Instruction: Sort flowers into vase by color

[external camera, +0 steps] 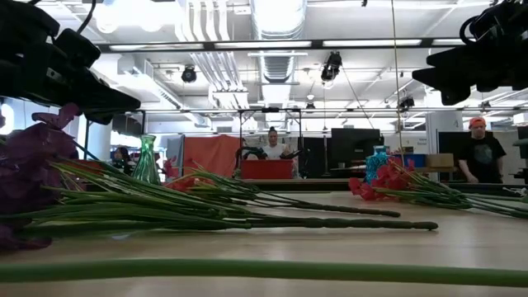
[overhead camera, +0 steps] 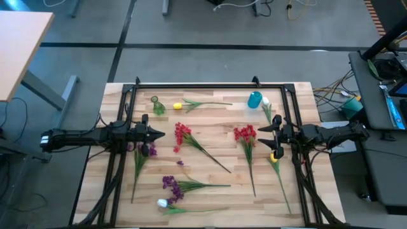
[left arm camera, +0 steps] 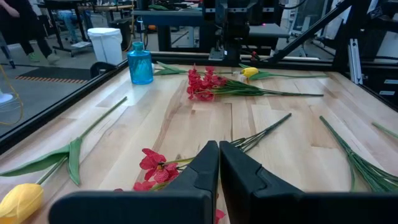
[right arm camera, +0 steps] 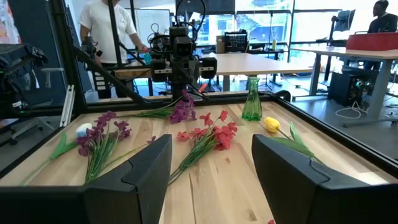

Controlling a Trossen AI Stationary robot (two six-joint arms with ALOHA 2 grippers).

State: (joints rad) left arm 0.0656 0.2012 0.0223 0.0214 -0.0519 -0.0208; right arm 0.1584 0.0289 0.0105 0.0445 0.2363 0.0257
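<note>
Flowers lying loose across the tabletop [overhead camera: 216,191], both arms hovering.
Left gripper [overhead camera: 160,134] at nine o'clock is keeping jaws shut, empty; right gripper [overhead camera: 262,129] at three o'clock is holding jaws apart, empty.

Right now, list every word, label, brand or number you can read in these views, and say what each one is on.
No readable text in any view.
Blue vase: no label shows.
Green vase: no label shows.
White bin beyond the table: no marking shows.
Red box in the room behind: no lettering shows.
</note>
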